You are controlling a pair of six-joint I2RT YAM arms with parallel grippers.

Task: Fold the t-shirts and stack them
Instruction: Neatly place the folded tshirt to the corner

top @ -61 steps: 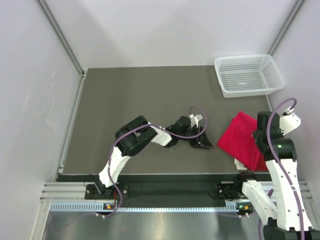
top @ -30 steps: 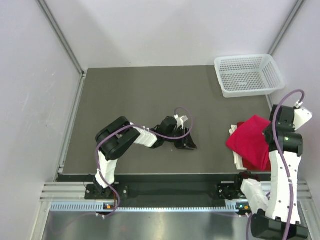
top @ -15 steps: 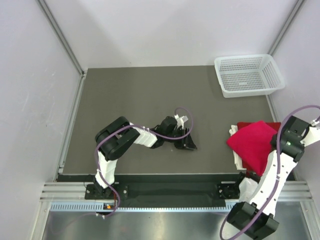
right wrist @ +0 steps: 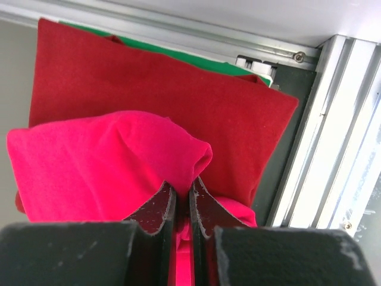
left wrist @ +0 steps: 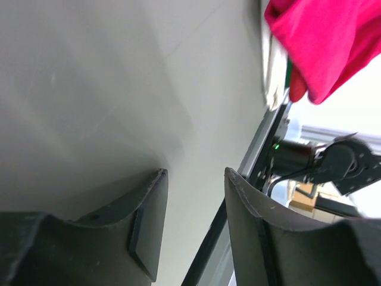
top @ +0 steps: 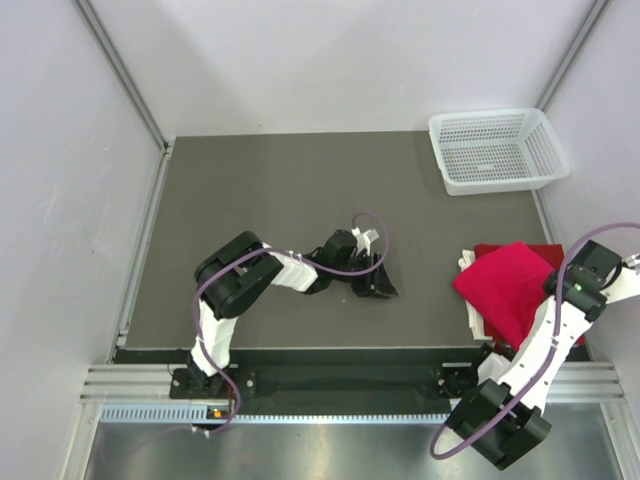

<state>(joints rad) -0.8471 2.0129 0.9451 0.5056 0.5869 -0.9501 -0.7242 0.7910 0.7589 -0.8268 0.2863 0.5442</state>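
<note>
A bright red t-shirt [top: 505,285] lies bunched at the table's right edge, on top of a darker red folded t-shirt [top: 530,250]. My right gripper [top: 583,277] is at the far right and is shut on a fold of the bright t-shirt [right wrist: 107,161]. In the right wrist view the jaws [right wrist: 181,189] pinch the cloth, and the darker t-shirt [right wrist: 149,83] lies flat beneath. My left gripper [top: 376,282] is low over the middle of the table, open and empty. The left wrist view shows its spread fingers [left wrist: 149,220] and the bright t-shirt [left wrist: 327,42] far off.
A white mesh basket [top: 497,150] stands at the back right corner. A white and green flat object [top: 472,318] sticks out from under the t-shirts; it also shows in the right wrist view [right wrist: 178,55]. The table's metal rail [right wrist: 333,131] runs just beyond the t-shirts.
My right arm has swung out to the right, pulling the bright t-shirt with it over the darker one. My left gripper drew back to the left, and is now moving again.
</note>
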